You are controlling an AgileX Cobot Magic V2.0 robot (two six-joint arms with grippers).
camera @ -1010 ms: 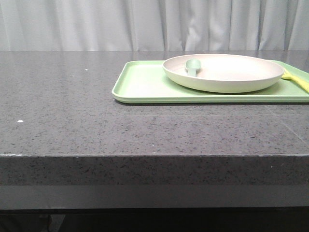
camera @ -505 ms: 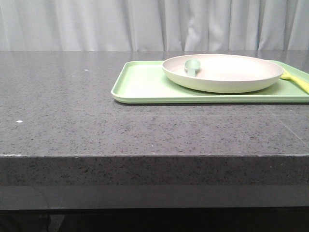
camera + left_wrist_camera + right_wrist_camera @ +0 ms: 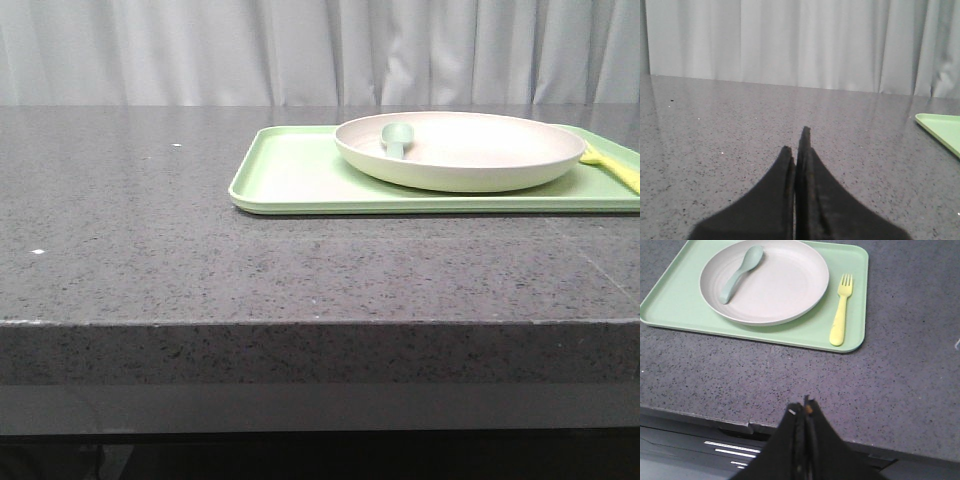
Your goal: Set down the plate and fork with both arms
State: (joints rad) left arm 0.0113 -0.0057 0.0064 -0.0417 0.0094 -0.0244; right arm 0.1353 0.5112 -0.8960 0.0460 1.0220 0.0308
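**Fork ahead of right gripper, handle end nearest**

Right gripper (image 3: 804,412): fingers pressed together, holding nothing, poised over the table's near edge. Straight ahead and slightly to its right, well apart: the fork (image 3: 841,308), lying flat on the green tray (image 3: 680,302), just beside the plate (image 3: 765,282) on the side away from the left arm. Long axis running almost directly away from the gripper, handle end nearest, tines farthest. Plate ahead and to the left, resting on the tray, with a teal spoon (image 3: 740,272) inside.

Left gripper (image 3: 796,150): also closed and empty, low over bare table (image 3: 715,150), only a tray corner visible off to its right. Judged nearer the plate; right arm clearly nearer the fork.

No brands, labels or readable writing anywhere.
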